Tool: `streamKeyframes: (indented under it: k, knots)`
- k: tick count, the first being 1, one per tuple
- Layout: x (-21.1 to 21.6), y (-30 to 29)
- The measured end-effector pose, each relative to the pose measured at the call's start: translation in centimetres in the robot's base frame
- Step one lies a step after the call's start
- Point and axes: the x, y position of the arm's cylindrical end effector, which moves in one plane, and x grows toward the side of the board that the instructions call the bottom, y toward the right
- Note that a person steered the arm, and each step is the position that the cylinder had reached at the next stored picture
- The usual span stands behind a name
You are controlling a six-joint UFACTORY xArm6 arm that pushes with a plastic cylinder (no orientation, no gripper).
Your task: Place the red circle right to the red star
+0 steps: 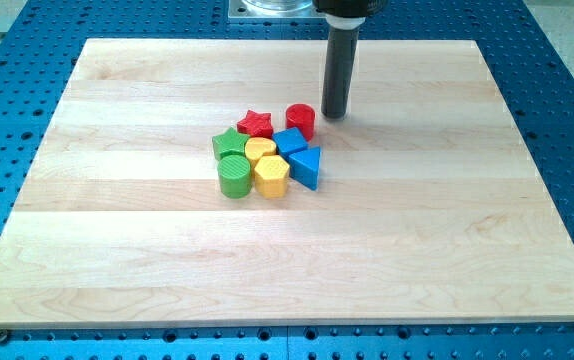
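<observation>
A wooden board [117,250] lies on a blue perforated table [7,110]. Near the frame's centre sits a tight cluster — green star [227,143], green cylinder [234,175], yellow heart [260,150], yellow hexagon [271,175], blue cube [289,140], blue triangle [306,166] — all touching neighbours.

Lab bench: wooden board [117,260] on blue perforated metal table [7,120], robot rod above
</observation>
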Motion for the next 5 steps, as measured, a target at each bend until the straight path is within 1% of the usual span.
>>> streamKeyframes:
  k: [3, 5]
  knots:
    - [2.7, -4.5]
    - [0.0, -2.9]
